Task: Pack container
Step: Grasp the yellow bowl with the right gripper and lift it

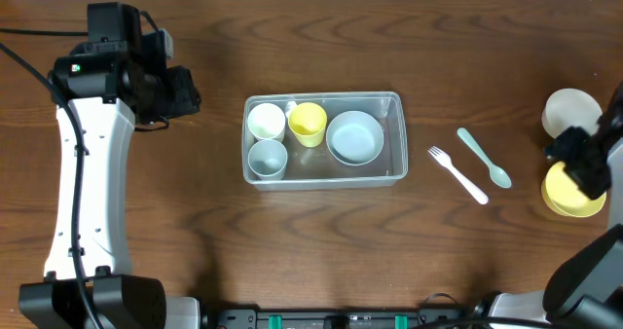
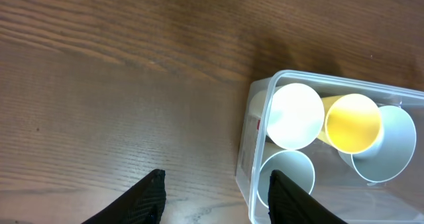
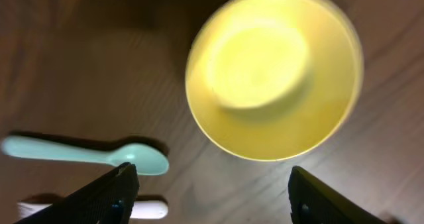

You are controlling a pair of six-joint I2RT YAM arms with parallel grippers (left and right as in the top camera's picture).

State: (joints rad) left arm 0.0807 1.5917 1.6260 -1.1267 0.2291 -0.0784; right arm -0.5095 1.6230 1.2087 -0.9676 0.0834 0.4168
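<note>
The clear container (image 1: 321, 97) sits mid-table and holds a white cup (image 1: 266, 122), a yellow cup (image 1: 309, 123), a grey-blue cup (image 1: 268, 158) and a pale blue bowl (image 1: 354, 137). My left gripper (image 1: 185, 91) is open and empty, left of the container; in the left wrist view its fingers (image 2: 215, 187) straddle the container's left wall (image 2: 257, 124). My right gripper (image 1: 584, 164) is open wide and empty above a yellow bowl (image 1: 569, 198). In the right wrist view the bowl (image 3: 275, 71) lies ahead of the fingers (image 3: 212, 184).
A teal spoon (image 1: 484, 157) and a white fork (image 1: 458, 174) lie right of the container. The spoon (image 3: 86, 154) and fork handle (image 3: 149, 207) show in the right wrist view. A white bowl (image 1: 571, 110) sits behind the yellow bowl near the right edge.
</note>
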